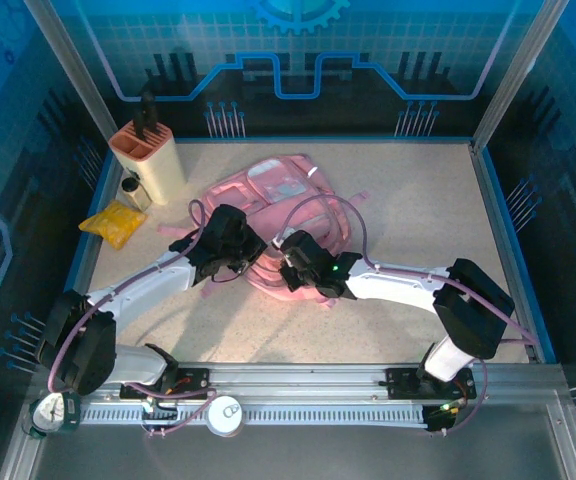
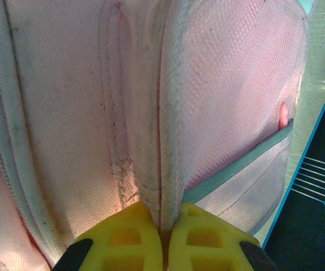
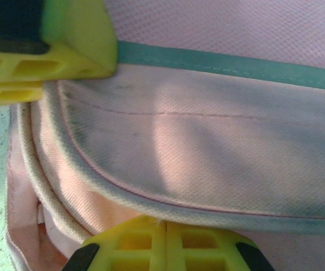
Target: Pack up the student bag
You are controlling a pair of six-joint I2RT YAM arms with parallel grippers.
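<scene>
The student bag point(image 1: 278, 185), soft and pink, lies flat in the middle of the table. Both arms meet at its near edge. My left gripper point(image 1: 251, 258) is shut on a piped seam of the bag point(image 2: 151, 113), the fabric fold pinched between the yellow fingertips point(image 2: 126, 237). My right gripper point(image 1: 281, 262) is shut, its yellow tips pressed together right under the piped edge of a pink flap point(image 3: 179, 152); I cannot tell whether any fabric is caught between them. A yellow finger of the left gripper point(image 3: 66, 51) appears at the upper left of the right wrist view, by the teal trim.
A beige holder point(image 1: 148, 160) with a dark item in it stands at the back left, with a small bottle point(image 1: 133, 190) and a yellow packet point(image 1: 115, 222) beside it. Blue walls ring the table. Bare tabletop lies right of the bag.
</scene>
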